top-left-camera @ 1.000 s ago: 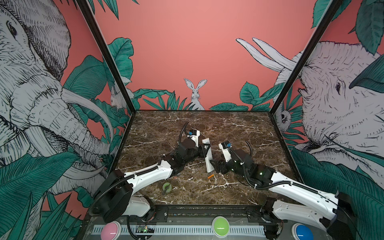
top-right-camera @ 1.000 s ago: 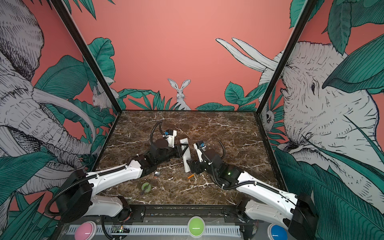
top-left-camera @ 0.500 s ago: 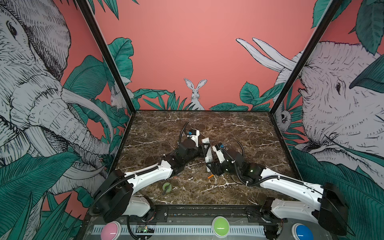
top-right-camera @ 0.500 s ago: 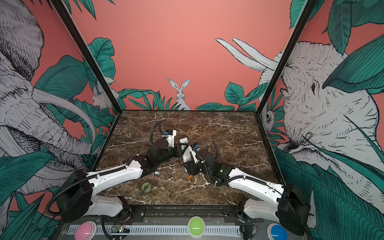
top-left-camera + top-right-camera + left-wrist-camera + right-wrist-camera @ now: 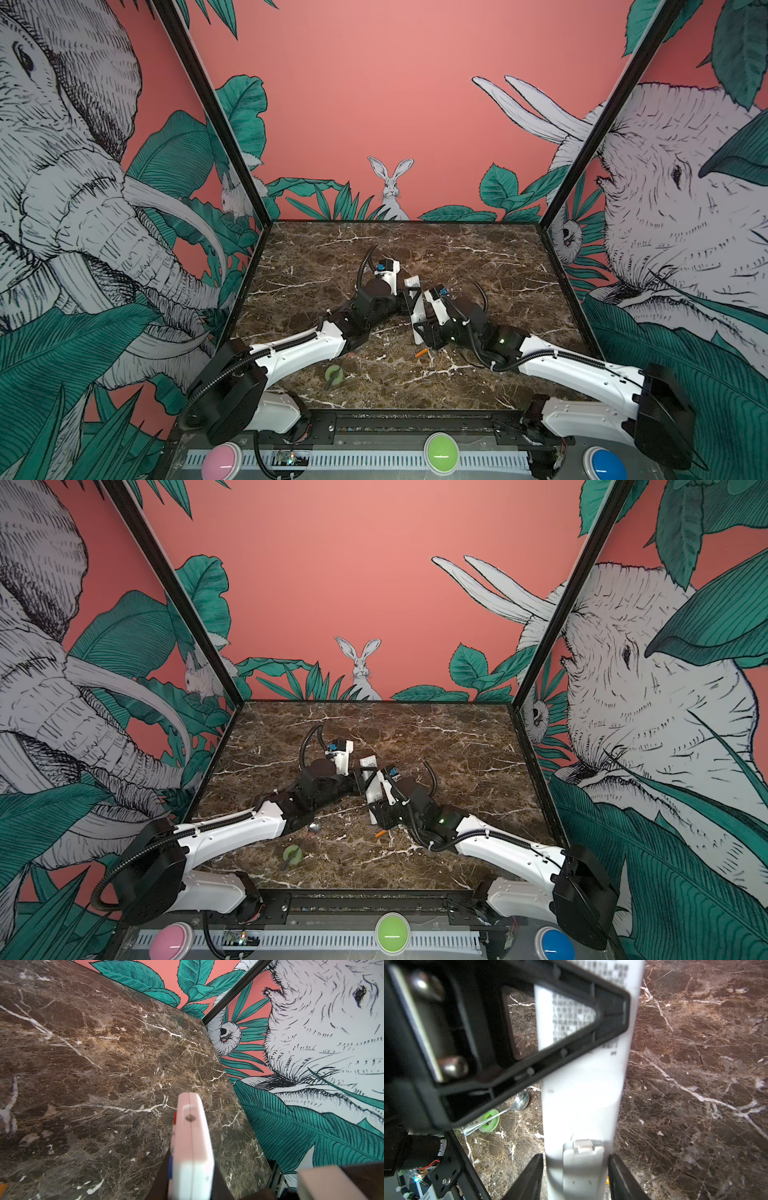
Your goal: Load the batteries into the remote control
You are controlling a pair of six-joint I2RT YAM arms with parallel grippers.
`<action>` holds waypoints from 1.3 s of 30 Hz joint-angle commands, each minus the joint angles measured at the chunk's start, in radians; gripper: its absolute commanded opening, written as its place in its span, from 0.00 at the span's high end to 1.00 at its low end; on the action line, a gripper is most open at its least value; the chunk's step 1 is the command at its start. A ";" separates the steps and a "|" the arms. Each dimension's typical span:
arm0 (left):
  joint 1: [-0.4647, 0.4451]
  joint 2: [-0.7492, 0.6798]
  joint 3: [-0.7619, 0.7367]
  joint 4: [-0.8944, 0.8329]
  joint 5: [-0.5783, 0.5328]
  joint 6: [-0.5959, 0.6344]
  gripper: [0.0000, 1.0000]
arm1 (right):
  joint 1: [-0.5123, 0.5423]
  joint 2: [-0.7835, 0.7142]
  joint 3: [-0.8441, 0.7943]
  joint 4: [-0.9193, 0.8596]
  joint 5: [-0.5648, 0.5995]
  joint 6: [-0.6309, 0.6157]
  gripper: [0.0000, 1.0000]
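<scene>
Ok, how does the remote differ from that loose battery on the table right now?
The remote control is a long white bar; the battery is a tiny orange cylinder. The remote control is held raised in the left gripper; the battery lies flat on the marble table, with nothing gripping it. Both are near the table's middle.

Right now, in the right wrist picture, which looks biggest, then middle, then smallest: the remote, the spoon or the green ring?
1. remote control, though it is nearest the camera, so that is unsure
2. spoon, judged by its length
3. green ring
</scene>
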 commanded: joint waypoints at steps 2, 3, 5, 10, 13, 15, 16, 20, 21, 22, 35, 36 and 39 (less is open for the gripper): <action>-0.003 -0.007 -0.014 0.069 0.018 -0.015 1.00 | -0.007 -0.021 -0.010 0.050 0.002 0.000 0.56; -0.003 -0.007 -0.016 0.071 0.019 -0.016 1.00 | -0.007 -0.022 -0.012 0.052 0.000 0.001 0.58; -0.004 -0.010 -0.018 0.080 0.021 -0.015 1.00 | -0.008 -0.025 -0.013 0.053 0.000 -0.001 0.60; -0.004 -0.014 -0.025 0.097 0.028 -0.020 1.00 | -0.009 -0.027 -0.017 0.059 -0.005 -0.001 0.64; -0.003 -0.018 -0.030 0.101 0.026 -0.021 1.00 | -0.010 -0.030 -0.020 0.064 -0.009 -0.001 0.66; -0.003 -0.021 -0.034 0.104 0.028 -0.021 1.00 | -0.010 -0.029 -0.021 0.067 -0.013 -0.001 0.68; -0.004 -0.022 -0.034 0.106 0.028 -0.020 1.00 | -0.010 -0.028 -0.021 0.068 -0.015 -0.003 0.68; -0.003 -0.028 -0.036 0.104 0.027 -0.019 1.00 | -0.011 -0.028 -0.021 0.072 -0.020 -0.005 0.71; -0.004 -0.028 -0.036 0.102 0.025 -0.019 1.00 | -0.011 -0.028 -0.021 0.073 -0.022 -0.006 0.71; -0.003 -0.028 -0.037 0.104 0.024 -0.020 1.00 | -0.011 -0.030 -0.022 0.073 -0.023 -0.007 0.72; -0.003 -0.036 -0.036 0.087 0.021 -0.014 1.00 | -0.010 -0.054 -0.034 0.105 -0.034 -0.038 0.78; -0.004 -0.036 -0.036 0.086 0.020 -0.013 1.00 | -0.010 -0.063 -0.038 0.109 -0.032 -0.044 0.78; -0.003 -0.035 -0.041 0.085 0.011 -0.015 1.00 | -0.010 -0.080 -0.040 0.102 -0.028 -0.064 0.79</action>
